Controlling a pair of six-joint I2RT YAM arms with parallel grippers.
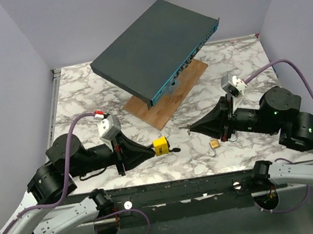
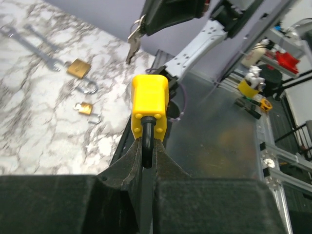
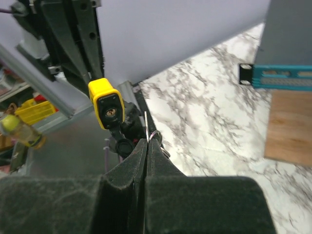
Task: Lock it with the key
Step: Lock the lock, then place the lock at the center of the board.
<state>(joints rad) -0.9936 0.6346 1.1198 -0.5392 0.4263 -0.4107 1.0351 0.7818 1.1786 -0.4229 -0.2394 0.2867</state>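
My left gripper (image 1: 150, 149) is shut on the black shackle of a yellow padlock (image 1: 161, 145) and holds it high above the table. In the left wrist view the padlock (image 2: 150, 105) sticks out past the fingertips. In the right wrist view its keyhole face (image 3: 108, 109) points toward my right gripper (image 3: 146, 142). That gripper is shut on a thin silver key (image 3: 146, 123) with a ring, seen edge-on. The key (image 2: 132, 45) hangs a short way from the padlock, apart from it. My right gripper (image 1: 191, 127) points left at the padlock.
A brass padlock (image 1: 214, 143) lies open on the marble below the right arm. Two brass padlocks (image 2: 78, 68) (image 2: 86, 108) show in the left wrist view. A dark box (image 1: 154, 48) rests tilted on a wooden board (image 1: 170, 93) at the back.
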